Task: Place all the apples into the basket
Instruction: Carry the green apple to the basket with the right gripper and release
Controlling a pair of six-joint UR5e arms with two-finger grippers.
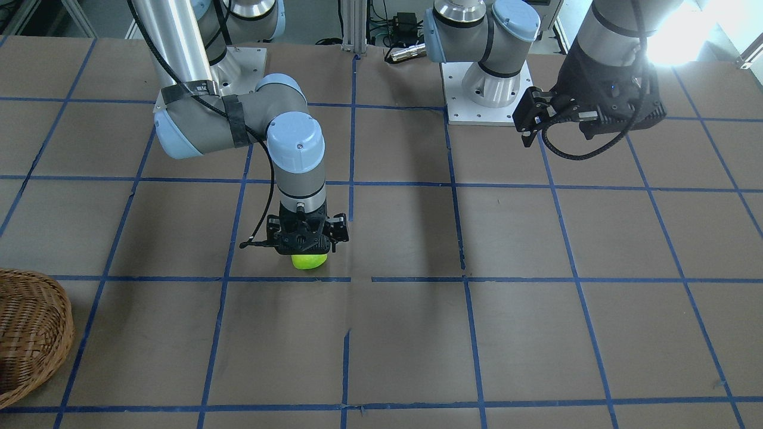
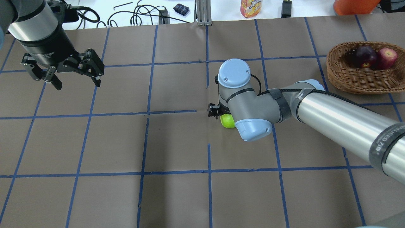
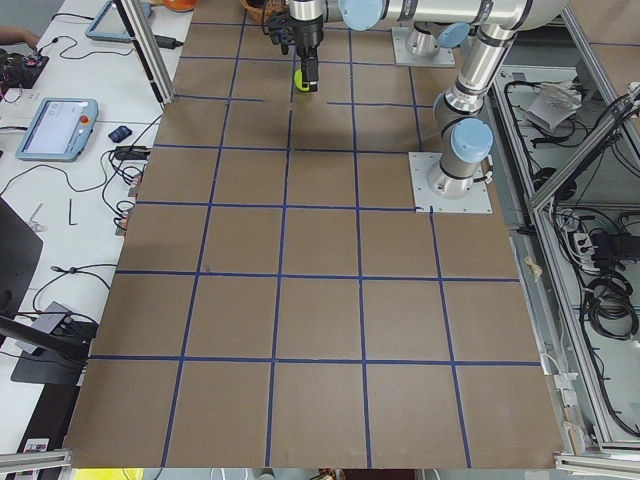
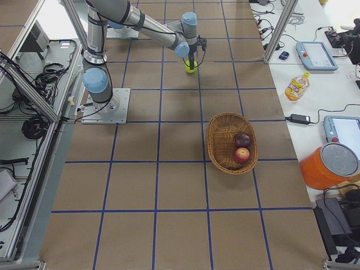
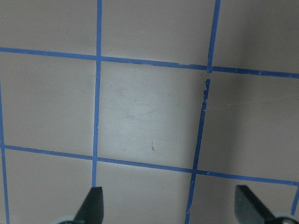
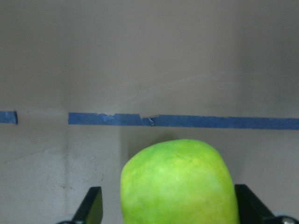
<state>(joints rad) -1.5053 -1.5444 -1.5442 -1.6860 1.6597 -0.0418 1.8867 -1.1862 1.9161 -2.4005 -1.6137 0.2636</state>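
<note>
The green apple (image 6: 180,184) sits on the brown table (image 2: 126,142) near its middle, right between the spread fingers of the right gripper (image 6: 169,192), which points straight down over it with its jaws wide and a gap showing on one side of the fruit. Well apart from it, the basket (image 2: 360,84) holds the maroon apple (image 2: 364,55) and the red apple (image 2: 386,57) side by side. The left gripper (image 2: 78,85) hovers above the table, jaws wide and holding nothing.
</note>
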